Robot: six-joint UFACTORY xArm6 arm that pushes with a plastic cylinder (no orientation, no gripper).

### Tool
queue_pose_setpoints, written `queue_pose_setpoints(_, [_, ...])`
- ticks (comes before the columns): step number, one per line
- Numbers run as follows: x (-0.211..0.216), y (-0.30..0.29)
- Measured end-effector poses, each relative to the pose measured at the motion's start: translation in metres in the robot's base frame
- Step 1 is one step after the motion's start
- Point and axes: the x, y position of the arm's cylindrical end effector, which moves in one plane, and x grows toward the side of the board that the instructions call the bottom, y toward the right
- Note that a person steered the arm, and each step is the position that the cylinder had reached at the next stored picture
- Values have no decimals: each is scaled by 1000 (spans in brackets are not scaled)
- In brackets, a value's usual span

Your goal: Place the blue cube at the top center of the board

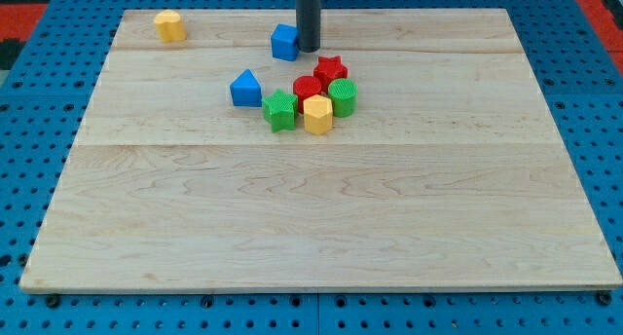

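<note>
The blue cube (284, 42) sits near the top of the wooden board (321, 228), a little left of its centre line. My tip (309, 50) stands right against the cube's right side. A blue triangular block (245, 88) lies below and to the left of the cube. Below the tip is a tight cluster: a red star (331, 69), a red round block (308, 88), a green block (342, 96), a second green block (280, 109) and a yellow hexagonal block (317, 113).
A second yellow block (169, 25) sits alone near the board's top left corner. Blue pegboard (29, 179) surrounds the board on all sides.
</note>
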Motion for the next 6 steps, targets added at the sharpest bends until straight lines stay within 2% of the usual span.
queue_pose_setpoints(1, [41,-2])
queue_pose_setpoints(2, [54,-46])
queue_pose_setpoints(3, [17,-55])
queue_pose_setpoints(4, [-4,-35])
queue_pose_setpoints(5, [-8,-23])
queue_pose_setpoints(6, [-1,-76])
